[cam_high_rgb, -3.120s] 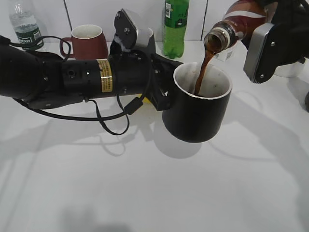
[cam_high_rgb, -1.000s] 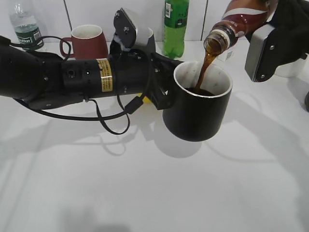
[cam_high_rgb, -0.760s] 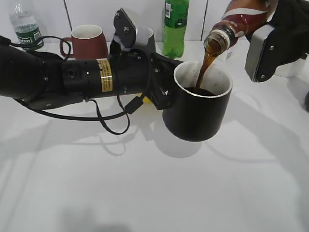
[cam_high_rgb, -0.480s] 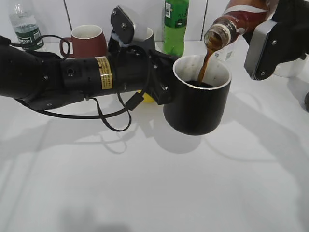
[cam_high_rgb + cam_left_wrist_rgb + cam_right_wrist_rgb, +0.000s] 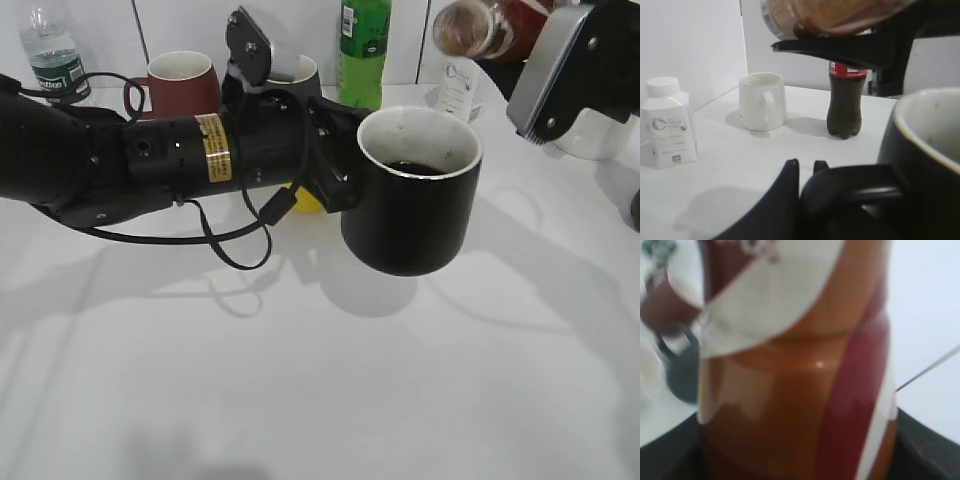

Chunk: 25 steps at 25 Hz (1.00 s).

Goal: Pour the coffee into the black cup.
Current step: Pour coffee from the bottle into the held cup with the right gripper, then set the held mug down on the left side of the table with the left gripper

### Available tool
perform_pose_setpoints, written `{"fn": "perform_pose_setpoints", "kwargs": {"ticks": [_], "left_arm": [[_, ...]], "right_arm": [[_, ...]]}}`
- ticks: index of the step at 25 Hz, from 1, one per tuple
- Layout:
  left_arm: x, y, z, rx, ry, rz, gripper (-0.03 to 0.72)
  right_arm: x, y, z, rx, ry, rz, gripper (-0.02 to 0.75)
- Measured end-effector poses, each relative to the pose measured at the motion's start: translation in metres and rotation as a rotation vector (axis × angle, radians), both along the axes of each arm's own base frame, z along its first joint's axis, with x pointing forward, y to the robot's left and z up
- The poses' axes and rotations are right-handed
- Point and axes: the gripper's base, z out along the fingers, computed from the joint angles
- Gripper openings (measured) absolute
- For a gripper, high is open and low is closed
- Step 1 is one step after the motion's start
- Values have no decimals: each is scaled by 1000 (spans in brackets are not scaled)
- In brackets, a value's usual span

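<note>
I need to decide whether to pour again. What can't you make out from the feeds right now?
- Coffee bottle fill level: exterior view cuts it at the top edge; right wrist view is too close and blurred.
- Right gripper fingers: hidden behind its casing.
- Black cup depth: only a dark pool visible.
- Left gripper contact: fingers silhouetted around the handle.

A plain white counter (image 5: 300, 400) filled the scene, smooth and evenly lit, with soft grey shadows lying across it. Behind it stood a white wall (image 5: 190, 25) split by thin dark vertical seams. In the left wrist view the wall (image 5: 690, 40) met another at a corner.
</note>
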Motion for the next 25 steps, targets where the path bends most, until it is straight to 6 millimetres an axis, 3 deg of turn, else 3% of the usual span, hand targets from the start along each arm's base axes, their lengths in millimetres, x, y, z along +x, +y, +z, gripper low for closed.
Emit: {"fn": "perform_pose_setpoints", "kwargs": {"ticks": [6, 12, 17, 25], "left_arm": [[10, 13, 0, 1, -2, 39, 51], [22, 41, 0, -50, -7, 74, 51], [27, 82, 3, -52, 1, 172, 51], [36, 157, 16, -74, -29, 368, 51]], "right_arm": [[0, 0, 0, 250, 215, 18, 527], [0, 0, -1, 642, 556, 37, 527], [3, -3, -7, 768, 712, -28, 527], [8, -9, -8, 918, 776, -97, 527]]}}
